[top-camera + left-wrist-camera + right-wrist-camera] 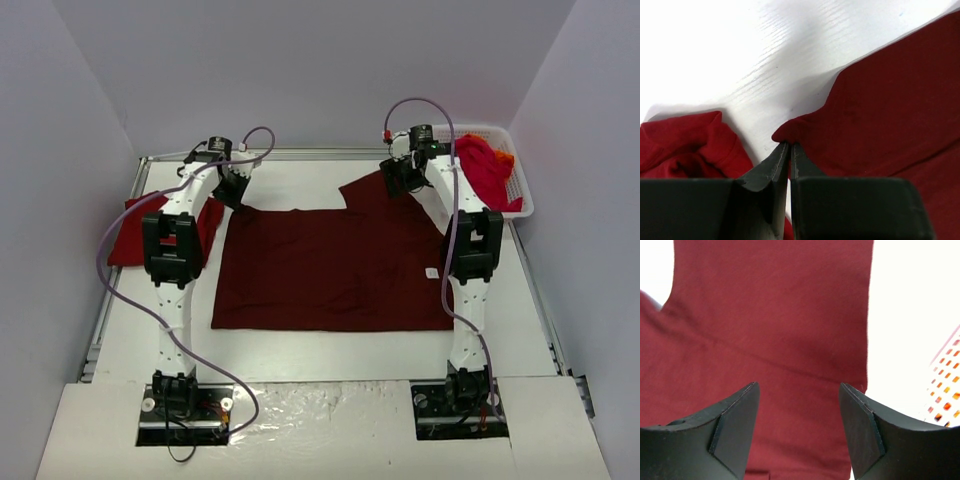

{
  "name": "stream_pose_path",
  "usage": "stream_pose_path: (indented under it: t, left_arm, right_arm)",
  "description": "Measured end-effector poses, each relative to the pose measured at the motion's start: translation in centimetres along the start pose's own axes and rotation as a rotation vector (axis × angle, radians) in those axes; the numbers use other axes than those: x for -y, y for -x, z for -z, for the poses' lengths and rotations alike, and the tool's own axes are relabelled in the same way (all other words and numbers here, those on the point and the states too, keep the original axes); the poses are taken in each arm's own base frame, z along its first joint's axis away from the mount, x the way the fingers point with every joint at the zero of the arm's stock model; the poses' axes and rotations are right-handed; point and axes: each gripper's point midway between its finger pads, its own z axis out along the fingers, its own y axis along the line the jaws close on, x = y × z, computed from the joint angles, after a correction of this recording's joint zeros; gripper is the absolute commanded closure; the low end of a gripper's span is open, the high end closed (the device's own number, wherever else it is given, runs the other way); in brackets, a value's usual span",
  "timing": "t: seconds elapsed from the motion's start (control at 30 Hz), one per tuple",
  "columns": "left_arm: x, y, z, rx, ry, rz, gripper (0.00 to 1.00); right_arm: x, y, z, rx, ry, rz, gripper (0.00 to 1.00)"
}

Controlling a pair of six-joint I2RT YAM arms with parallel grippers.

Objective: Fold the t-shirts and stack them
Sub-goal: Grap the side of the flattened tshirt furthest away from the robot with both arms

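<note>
A large dark maroon t-shirt (330, 270) lies spread flat mid-table. My left gripper (232, 190) is at its far-left corner. In the left wrist view the jaws (789, 145) are shut, pinching the tip of the maroon cloth (890, 100). My right gripper (400, 180) hovers open over the shirt's far-right sleeve (770, 315), with nothing between its fingers (735, 425). A brighter red t-shirt (130, 235) lies folded at the left edge, beside the left arm, and shows in the left wrist view (685, 145).
A white lattice basket (520, 195) stands at the far right with a crumpled red shirt (485, 170) and a bit of orange cloth (503, 157) in it. Its wall shows at the right wrist view's edge (947, 390). Grey walls surround the table.
</note>
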Motion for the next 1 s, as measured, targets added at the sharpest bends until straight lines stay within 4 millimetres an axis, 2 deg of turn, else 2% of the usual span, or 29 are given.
stream_pose_path:
  t: [0.1, 0.37, 0.47, 0.57, 0.77, 1.0]
  left_arm:
    - [-0.2, -0.2, 0.3, -0.006, 0.021, -0.001, 0.98]
    - [0.5, -0.7, 1.0, -0.019, 0.038, -0.012, 0.98]
    - [0.7, -0.9, 1.2, -0.023, 0.045, -0.016, 0.98]
    - [0.7, -0.9, 1.4, -0.022, 0.056, -0.017, 0.98]
    - [0.4, -0.2, 2.0, 0.000, 0.078, -0.021, 0.98]
    - [0.2, -0.4, 2.0, -0.003, 0.095, -0.020, 0.98]
  right_arm:
    - [0.9, 0.7, -1.0, 0.033, -0.024, -0.026, 0.39]
    - [2.7, 5.2, -2.9, 0.191, -0.064, -0.063, 0.39]
    - [3.1, 6.6, -4.3, 0.243, -0.061, -0.080, 0.36]
    - [3.3, 7.1, -6.0, 0.271, -0.057, -0.095, 0.31]
    - [3.6, 6.4, -9.4, 0.286, -0.057, -0.116, 0.27]
    - [4.4, 7.6, -11.0, 0.344, -0.083, -0.111, 0.26]
